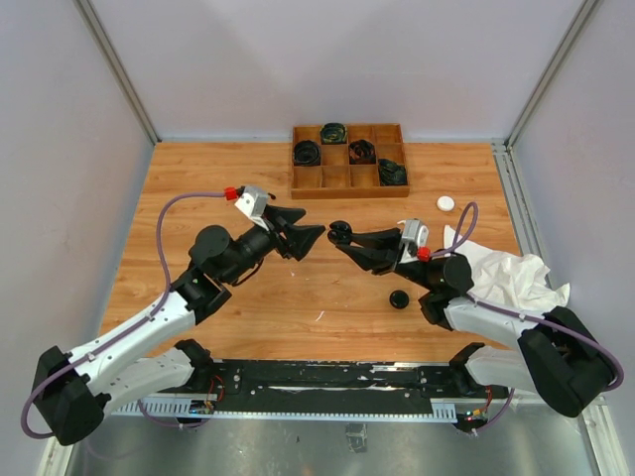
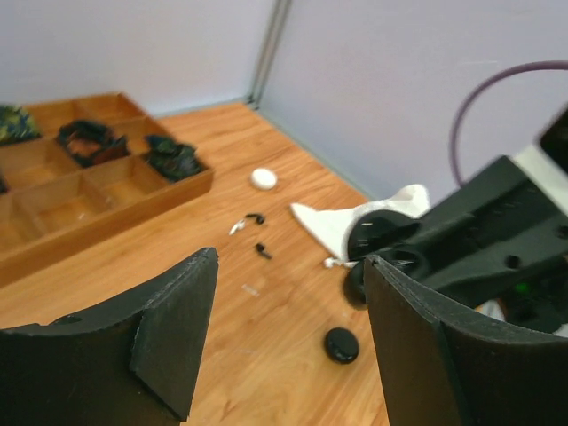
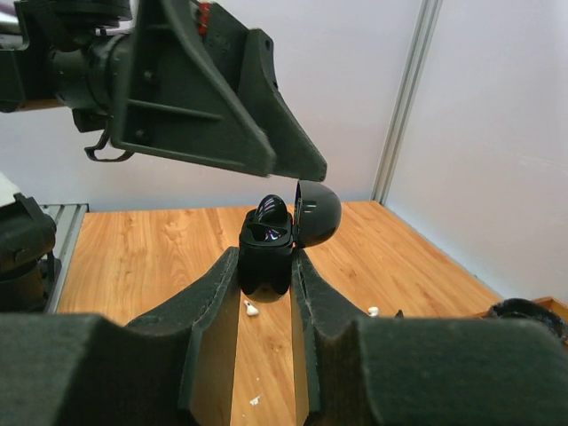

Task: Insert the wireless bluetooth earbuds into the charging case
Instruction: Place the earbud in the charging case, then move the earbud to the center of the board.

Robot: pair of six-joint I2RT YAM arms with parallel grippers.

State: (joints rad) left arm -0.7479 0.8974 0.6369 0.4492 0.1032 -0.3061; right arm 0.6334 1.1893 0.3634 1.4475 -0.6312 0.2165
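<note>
Right hand (image 3: 266,271): clamped on the open black case (image 3: 266,248), held up.
Left hand (image 2: 291,266): fingers apart, nothing in it, beside the case.
Earbuds (image 2: 263,251): loose on the tabletop (image 2: 266,373).
Tip: hold the case steady and push each bud straight in.

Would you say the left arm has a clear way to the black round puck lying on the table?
Probably yes: the black puck lies on bare wood with nothing over it, and the left gripper is open. The right arm beside it leaves little room.
</note>
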